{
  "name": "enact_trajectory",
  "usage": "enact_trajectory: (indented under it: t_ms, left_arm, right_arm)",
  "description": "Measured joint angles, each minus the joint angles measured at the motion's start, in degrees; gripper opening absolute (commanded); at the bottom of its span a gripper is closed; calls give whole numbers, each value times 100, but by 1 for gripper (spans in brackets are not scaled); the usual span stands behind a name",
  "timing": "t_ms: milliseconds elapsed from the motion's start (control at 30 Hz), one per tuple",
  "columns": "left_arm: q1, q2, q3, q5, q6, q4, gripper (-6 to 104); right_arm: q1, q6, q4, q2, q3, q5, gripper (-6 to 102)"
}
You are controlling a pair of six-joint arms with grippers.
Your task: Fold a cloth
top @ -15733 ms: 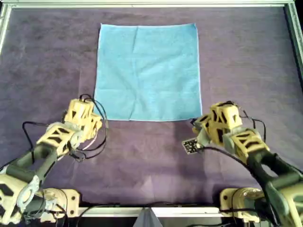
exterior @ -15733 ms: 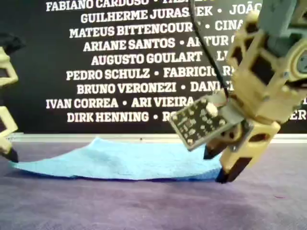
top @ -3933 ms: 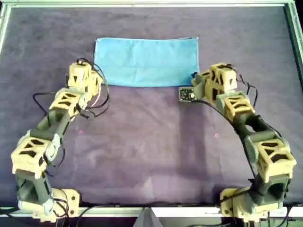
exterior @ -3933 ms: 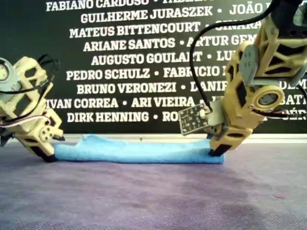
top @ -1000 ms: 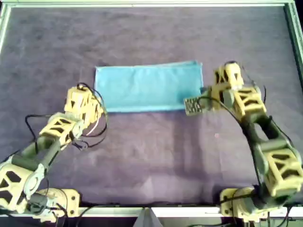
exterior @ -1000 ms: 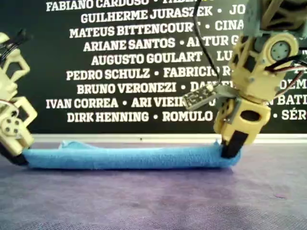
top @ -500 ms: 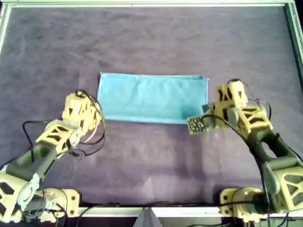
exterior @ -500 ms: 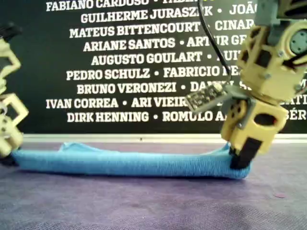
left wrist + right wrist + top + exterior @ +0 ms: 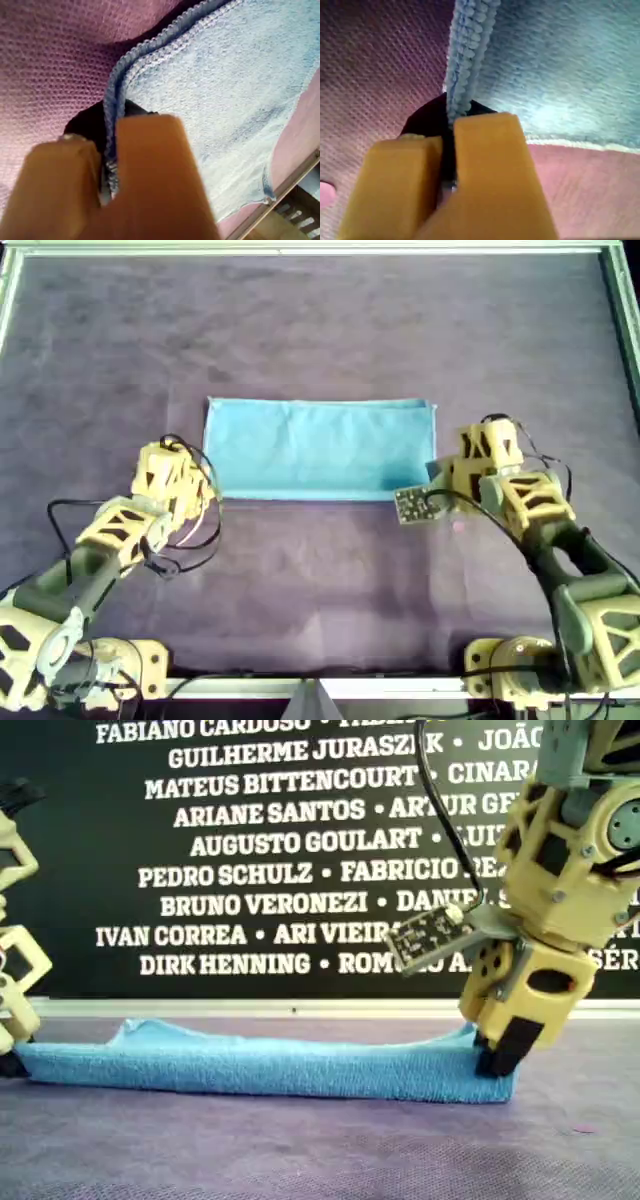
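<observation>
I hold the cloth point(image 9: 320, 450), a half-folded strip mid-bench on the purple felt point(image 9: 320, 580), by its two near corners: left gripper point(image 9: 107, 165) and right gripper point(image 9: 451, 165) each pinching hem. Its long axis spans both arms.

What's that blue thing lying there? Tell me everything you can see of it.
It is a light-blue cloth, thin and soft with stitched edges, folded into a long band of doubled layers. It lies on the purple felt surface. The left gripper and the right gripper each pinch an end of it.
</observation>
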Motion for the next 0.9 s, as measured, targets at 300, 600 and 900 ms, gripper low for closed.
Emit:
enact_trajectory:
  t_ms: [300, 600, 900]
  left_arm:
    - [0, 167, 404, -70, 44, 0, 73]
    - [0, 2206, 1705, -88, 44, 0, 73]
    - [0, 5555, 3401, -88, 44, 0, 73]
  right_arm:
    - [-53, -35, 0, 9, 123, 79, 61]
    - [-70, -44, 0, 1090, 1046, 105, 64]
    - [-229, -44, 0, 3771, 2971, 105, 64]
